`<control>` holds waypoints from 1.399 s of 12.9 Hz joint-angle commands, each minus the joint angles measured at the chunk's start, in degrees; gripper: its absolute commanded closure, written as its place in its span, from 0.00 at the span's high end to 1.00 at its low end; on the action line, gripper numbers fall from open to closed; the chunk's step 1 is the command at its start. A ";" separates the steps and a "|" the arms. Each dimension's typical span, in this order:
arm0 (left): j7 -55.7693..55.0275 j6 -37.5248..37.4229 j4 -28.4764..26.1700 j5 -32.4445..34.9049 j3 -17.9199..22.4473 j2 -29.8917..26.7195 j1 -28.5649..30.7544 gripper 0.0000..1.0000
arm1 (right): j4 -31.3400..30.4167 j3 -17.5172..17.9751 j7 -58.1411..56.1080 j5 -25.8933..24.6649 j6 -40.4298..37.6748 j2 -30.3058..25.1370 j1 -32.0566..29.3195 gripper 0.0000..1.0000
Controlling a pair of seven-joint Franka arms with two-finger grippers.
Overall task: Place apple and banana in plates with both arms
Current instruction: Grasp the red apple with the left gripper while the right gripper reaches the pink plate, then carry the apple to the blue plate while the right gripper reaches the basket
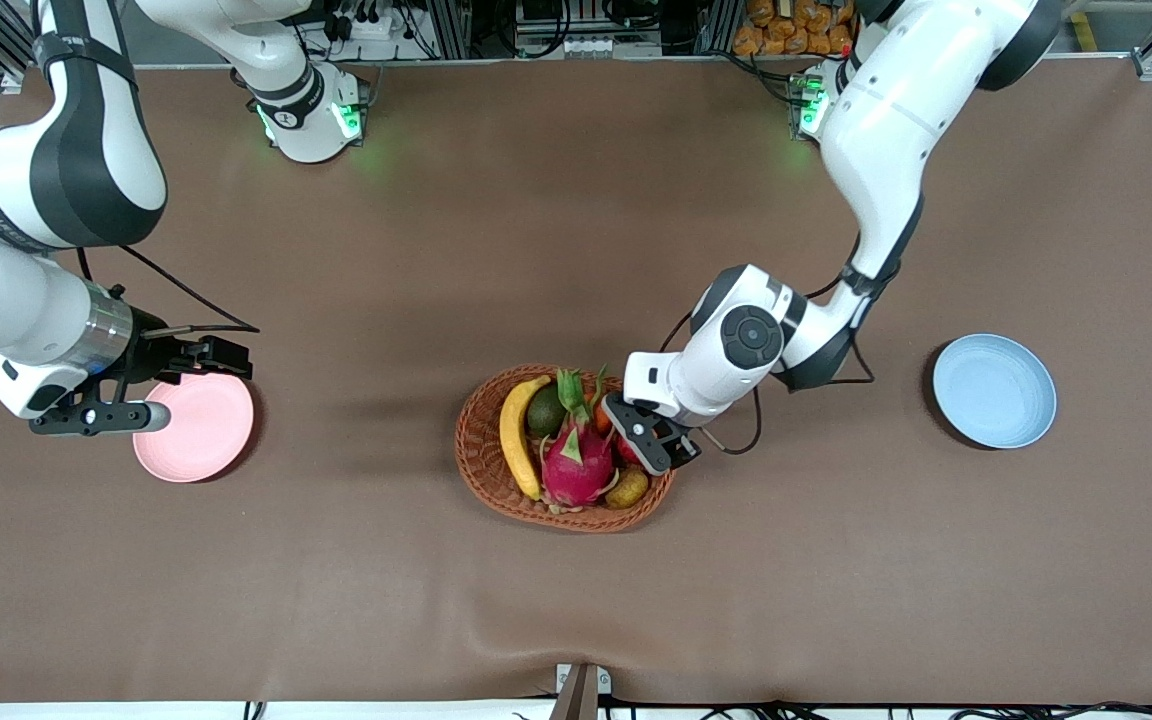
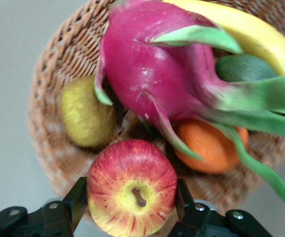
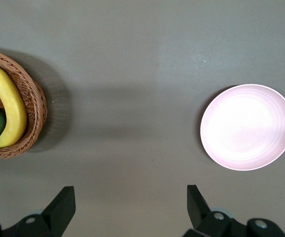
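We find neither plate filled: the left tool (image 2: 132, 215) is clamped on the apple (image 2: 131, 186) in the basket (image 1: 481, 440) at frame centre, the banana (image 1: 516, 434) lies there untouched, and the right tool (image 3: 127, 207) waits, fingers apart, over the pink plate (image 1: 198, 435) at frame left, the blue plate (image 1: 994, 391) bare at frame right.

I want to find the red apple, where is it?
The apple is in the wicker basket at the end toward the left arm, beside the kiwi and orange, with the left gripper shut on it.
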 commanded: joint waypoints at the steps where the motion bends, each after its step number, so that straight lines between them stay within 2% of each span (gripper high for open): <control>1: -0.02 -9.82 -1.67 0.80 -0.16 -7.75 2.02 0.29 | 0.15 0.16 -0.01 0.82 -0.27 -0.12 0.03 1.00; 8: -4.32 -20.21 -3.50 0.27 -0.25 -16.10 11.42 0.27 | 0.24 0.25 0.17 1.00 0.78 1.02 1.08 1.00; 12: -4.51 -20.22 -12.28 0.53 -0.16 -22.60 20.19 0.27 | 1.12 0.25 9.28 0.39 10.61 9.09 8.44 1.00; 14: -4.33 -20.22 -15.89 0.62 -0.16 -23.85 25.64 0.29 | 1.99 0.34 13.86 0.64 16.58 13.48 11.36 1.00; 16: -3.54 -20.22 -18.88 1.15 -0.16 -24.64 31.09 0.33 | 4.44 0.34 15.98 0.91 20.11 17.18 13.81 1.00; 18: -3.45 -20.22 -22.30 3.33 -0.16 -27.09 34.01 0.32 | 9.35 0.34 16.25 0.91 21.70 22.09 16.71 1.00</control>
